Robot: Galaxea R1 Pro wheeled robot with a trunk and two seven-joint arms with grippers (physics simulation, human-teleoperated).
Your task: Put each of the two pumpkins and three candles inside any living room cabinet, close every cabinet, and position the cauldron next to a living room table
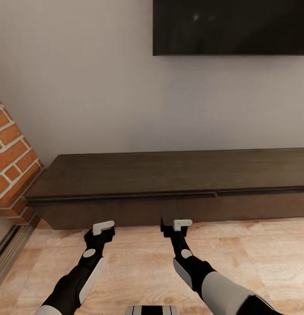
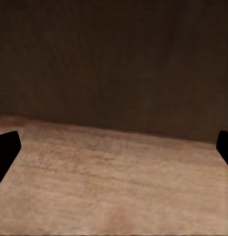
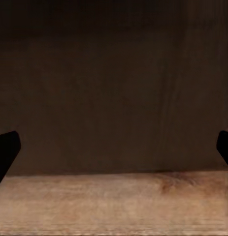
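A: How do the arms sit?
B: Both reach forward and low over the floor; left gripper and right gripper spread wide, empty.
A: The cabinet?
B: Just ahead against the wall, fronts shut.

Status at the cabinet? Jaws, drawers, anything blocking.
Left gripper and right gripper both open, empty, low in front of the cabinet. Drawer fronts look shut. Bare floor between; nothing in the way.

Dark-brown cabinet, red-brick wall.
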